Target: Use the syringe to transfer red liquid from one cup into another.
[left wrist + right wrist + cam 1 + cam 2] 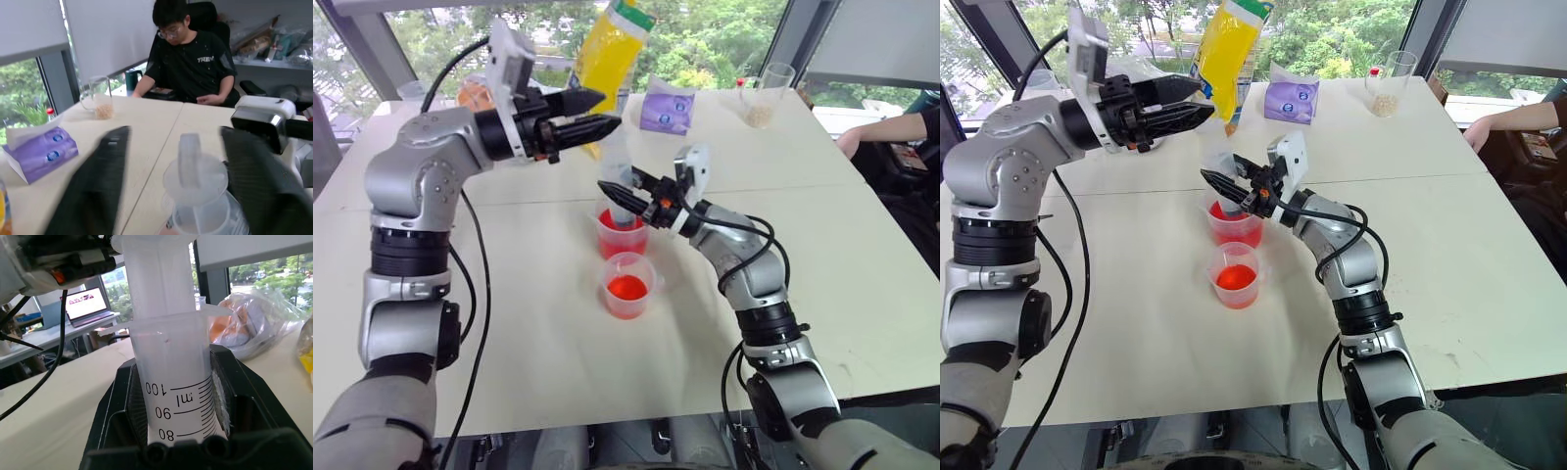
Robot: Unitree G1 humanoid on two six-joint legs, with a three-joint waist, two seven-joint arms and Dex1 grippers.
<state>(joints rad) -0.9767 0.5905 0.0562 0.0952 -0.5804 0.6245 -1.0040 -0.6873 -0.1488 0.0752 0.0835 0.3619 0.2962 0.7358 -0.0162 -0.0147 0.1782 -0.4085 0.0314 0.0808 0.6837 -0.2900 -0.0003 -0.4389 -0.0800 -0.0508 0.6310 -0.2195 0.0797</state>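
While the small cup (628, 285) sits nearest on the table (538, 343), holding a shallow pool of red liquid (627, 289), the big cup (621, 233) stands just behind it, almost touching, with more red in it. Upright in that big cup is the syringe (620, 181), tip down in the liquid. The right gripper (628, 192) is clamped round the barrel near its top, just under the flange, as the right wrist view shows with the scale marks between its pads. Above, the left gripper (594, 114) hangs with its fingers spread and nothing between them; in the left wrist view the plunger head (193, 174) lies in the gap, untouched.

Judging by its look, the syringe is stiff, light, smooth plastic, likely slick if wet, and the barrel grip should hold it steady. The plunger head is the place to pull, squarely from both sides. Both cups look thin and light, easy to tip if the syringe drags sideways.

Farther off are a tissue pack (666, 111), a yellow bag (610, 54) and a glass (762, 98).
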